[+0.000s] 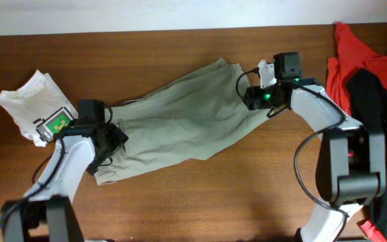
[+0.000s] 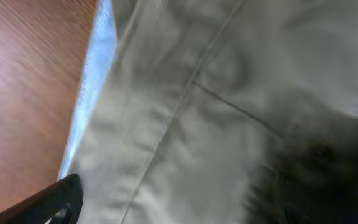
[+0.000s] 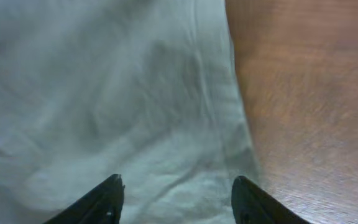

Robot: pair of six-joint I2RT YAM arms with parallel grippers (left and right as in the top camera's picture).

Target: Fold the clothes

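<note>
The shorts lie slantwise on the worktop, long axis running from the left claw, whose opening I cannot tell, to the right claw, about half open over the other end.

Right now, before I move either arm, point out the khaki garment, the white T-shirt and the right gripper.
khaki garment (image 1: 180,121), overhead view, middle of the spread cloth.
white T-shirt (image 1: 25,104), overhead view, plain white part left of its green print.
right gripper (image 3: 178,182), right wrist view, midway between its open fingertips.
</note>
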